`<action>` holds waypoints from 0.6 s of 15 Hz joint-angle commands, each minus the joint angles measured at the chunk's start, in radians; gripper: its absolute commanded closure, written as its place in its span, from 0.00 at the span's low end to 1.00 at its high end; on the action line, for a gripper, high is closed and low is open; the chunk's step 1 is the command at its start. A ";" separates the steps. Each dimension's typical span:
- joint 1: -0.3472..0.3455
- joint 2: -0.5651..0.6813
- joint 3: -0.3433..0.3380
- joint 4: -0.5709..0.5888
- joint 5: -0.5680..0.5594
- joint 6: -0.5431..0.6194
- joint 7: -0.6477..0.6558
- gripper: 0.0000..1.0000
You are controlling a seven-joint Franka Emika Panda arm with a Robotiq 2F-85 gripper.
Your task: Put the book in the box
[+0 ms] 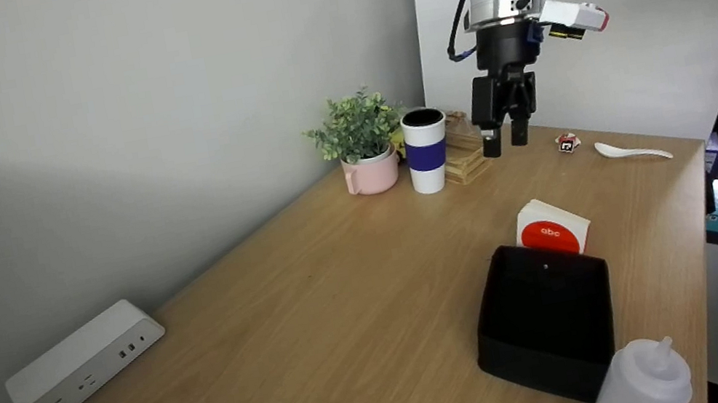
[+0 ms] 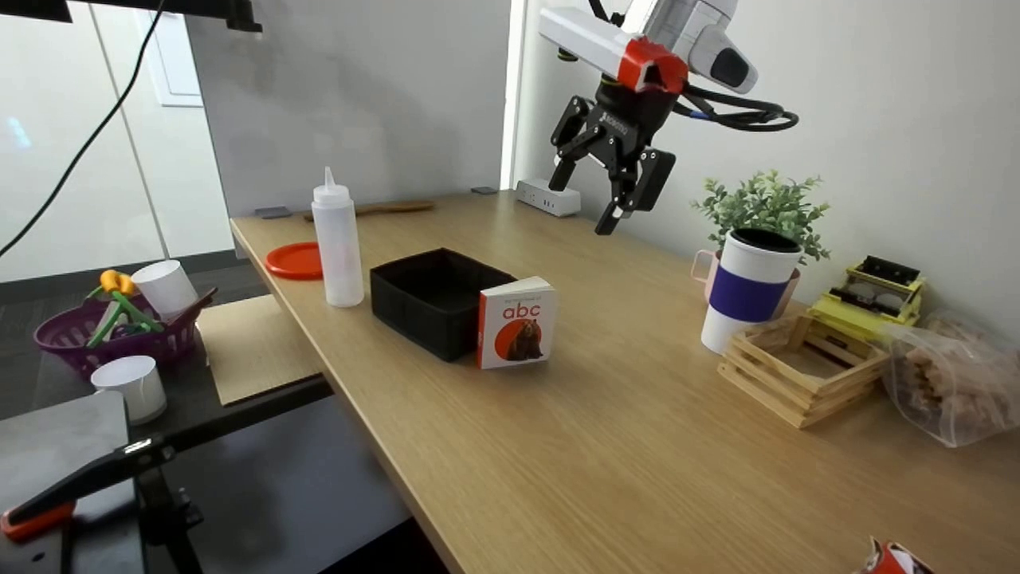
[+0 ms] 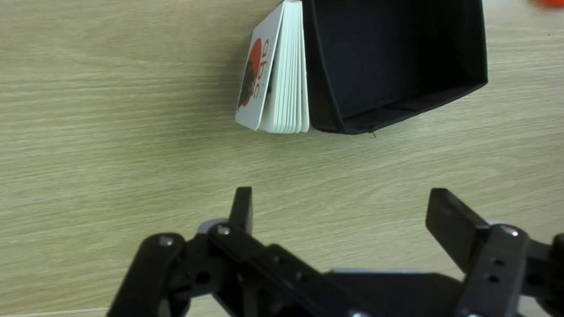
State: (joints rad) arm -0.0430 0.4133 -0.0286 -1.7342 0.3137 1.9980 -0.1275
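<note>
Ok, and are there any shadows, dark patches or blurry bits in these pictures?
Wrist view: a soft shadow beside the book, and a red thing blurred in the top right corner; in an exterior view: a broad shadow across the wall; all three views: the box looks nearly black inside.

Small square white book (image 2: 516,323) with red-orange circle stands upright, cover ajar, just beside the low black rectangular open-topped box (image 2: 414,309).

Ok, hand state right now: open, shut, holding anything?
Black two-fingered hand: open, holding nothing; the small square white book with red-orange circle stands apart from it.
</note>
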 commanded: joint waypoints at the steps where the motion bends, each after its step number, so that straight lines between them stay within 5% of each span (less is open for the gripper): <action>1: -0.012 0.029 0.024 -0.006 0.010 0.002 0.039 0.00; 9: -0.005 0.048 0.030 -0.084 0.025 0.015 0.192 0.00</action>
State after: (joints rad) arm -0.0408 0.4742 -0.0043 -1.7750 0.3146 1.9990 0.0265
